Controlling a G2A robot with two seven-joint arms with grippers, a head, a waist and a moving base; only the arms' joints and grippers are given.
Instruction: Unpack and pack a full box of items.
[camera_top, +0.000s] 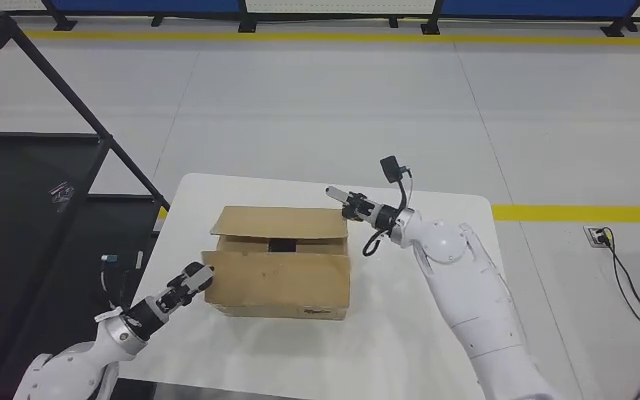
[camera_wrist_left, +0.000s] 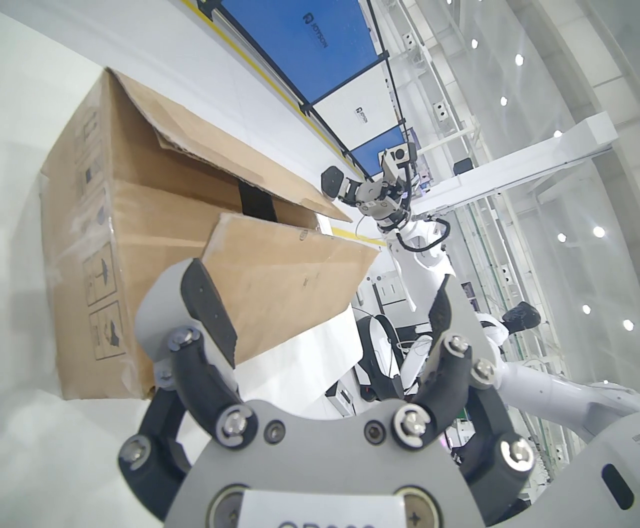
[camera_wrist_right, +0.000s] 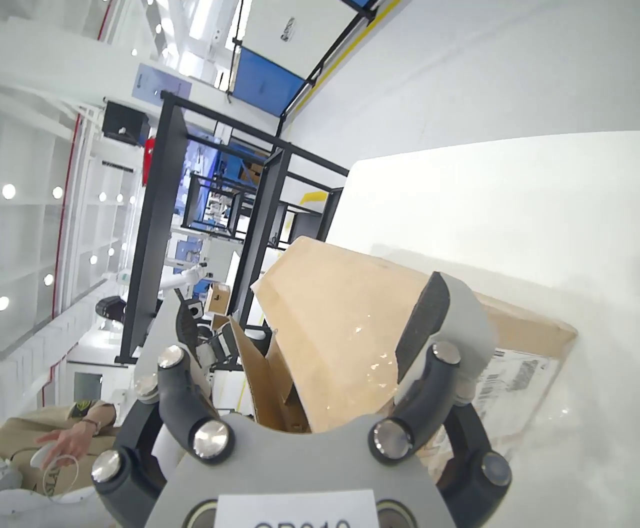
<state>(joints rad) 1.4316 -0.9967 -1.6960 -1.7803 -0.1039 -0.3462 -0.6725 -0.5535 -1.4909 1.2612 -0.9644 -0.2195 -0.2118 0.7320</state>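
Top view: the brown corrugated cardboard box (camera_top: 280, 270) sits mid-table on the white table (camera_top: 430, 320), left gripper (camera_top: 203, 279) at its near left corner, right gripper (camera_top: 338, 194) at its far right corner; left wrist view: fingers spread wide, near flap (camera_wrist_left: 290, 280) just beside one pad; right wrist view: fingers wide apart, far flap (camera_wrist_right: 340, 325) between them.

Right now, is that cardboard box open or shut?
Partly open. The cardboard box has its two top flaps lifted, with a dark gap between them. What is inside cannot be told.

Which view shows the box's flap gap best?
Top view: the whole cardboard box and the dark gap between its flaps. Left wrist view shows one side and the gap obliquely; right wrist view, one flap up close.
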